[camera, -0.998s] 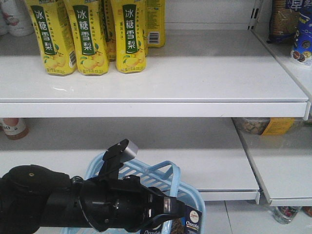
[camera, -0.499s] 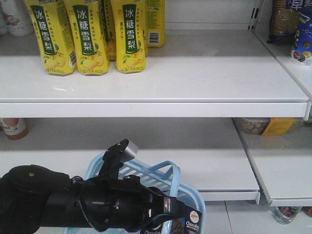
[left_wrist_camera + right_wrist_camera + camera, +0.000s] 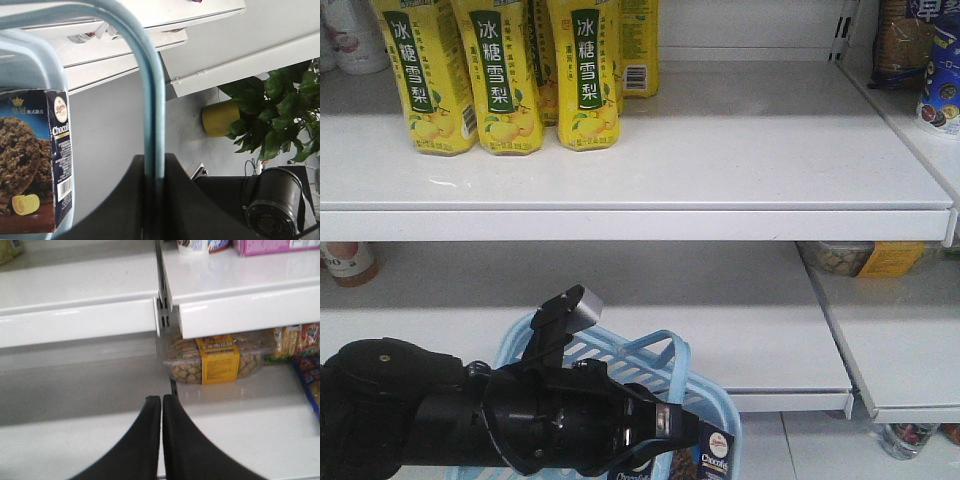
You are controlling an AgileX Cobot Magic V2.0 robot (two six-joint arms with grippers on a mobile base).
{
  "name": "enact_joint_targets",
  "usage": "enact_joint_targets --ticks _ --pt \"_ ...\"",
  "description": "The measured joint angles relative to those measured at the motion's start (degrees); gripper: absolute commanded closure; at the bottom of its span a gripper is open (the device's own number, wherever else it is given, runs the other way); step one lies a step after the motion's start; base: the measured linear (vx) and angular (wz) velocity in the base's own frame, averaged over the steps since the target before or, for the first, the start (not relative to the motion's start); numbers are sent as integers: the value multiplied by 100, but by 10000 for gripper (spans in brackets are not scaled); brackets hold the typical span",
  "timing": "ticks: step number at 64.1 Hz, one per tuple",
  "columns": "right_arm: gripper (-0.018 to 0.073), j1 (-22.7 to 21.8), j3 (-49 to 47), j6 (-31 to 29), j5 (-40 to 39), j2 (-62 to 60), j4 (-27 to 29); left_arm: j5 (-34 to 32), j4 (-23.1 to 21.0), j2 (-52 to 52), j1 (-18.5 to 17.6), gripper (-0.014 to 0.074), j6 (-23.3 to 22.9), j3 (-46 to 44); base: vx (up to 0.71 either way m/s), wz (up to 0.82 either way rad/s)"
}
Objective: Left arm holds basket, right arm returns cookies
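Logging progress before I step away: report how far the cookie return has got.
Done: the left hand is shut on the handle of the basket, so it is held. In hand: nothing; the right hand is shut and empty, facing the shelf. Left: the cookies stand in the basket, so lifting them out and shelving them remains.

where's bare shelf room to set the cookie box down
Upper shelf: bare from the yellow drink cartons rightward to its right end. Lower shelf: bare between the small bottle at left and the clear snack tub at right. Crowded: upper left.
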Motion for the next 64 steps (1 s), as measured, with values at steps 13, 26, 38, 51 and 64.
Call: enact_joint_targets --ticks 13,26,38,51,64 --pt "558 0 0 21 -25 263 332 0 0 0 0 603 0 0 0 0" --pt "456 0 0 21 -53 263 339 0 0 0 0 603 0 0 0 0" --pt "279 0 0 21 -53 263 339 0 0 0 0 603 0 0 0 0" --pt "192 14 0 21 -30 263 423 0 0 0 0 603 0 0 0 0" --pt "192 405 -2 21 348 263 659 0 0 0 0 603 0 0 0 0"
